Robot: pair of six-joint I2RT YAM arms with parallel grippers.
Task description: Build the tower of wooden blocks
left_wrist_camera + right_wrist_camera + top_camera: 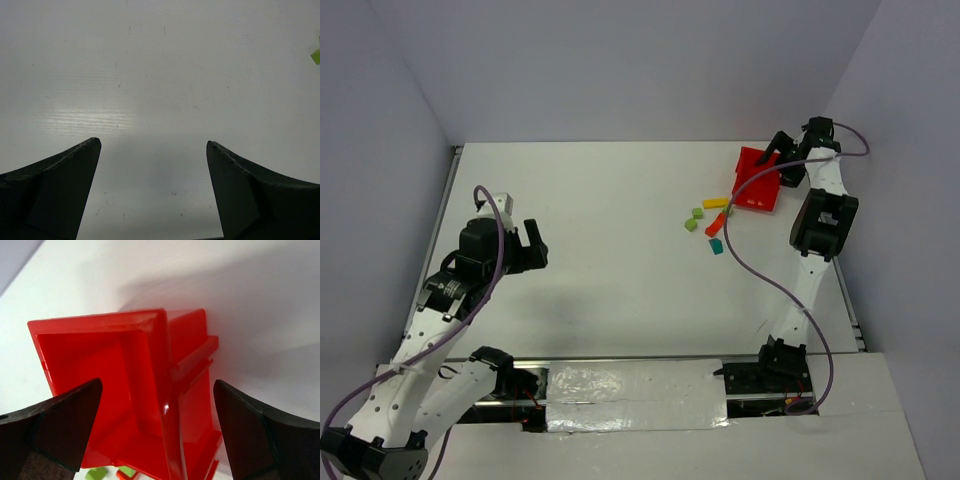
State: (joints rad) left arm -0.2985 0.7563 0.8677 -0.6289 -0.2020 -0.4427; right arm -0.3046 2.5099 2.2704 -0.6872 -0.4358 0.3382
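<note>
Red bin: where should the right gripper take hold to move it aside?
Probably the bin by its thin side wall, coming straight on with the right gripper: the wall's edge lies between the open jaws, hollow on one side, ribbed outside on the other.

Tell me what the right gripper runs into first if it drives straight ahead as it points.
Most likely the red plastic bin: its side wall lies squarely ahead of the right gripper, between the open jaws. How far off is unclear.
</note>
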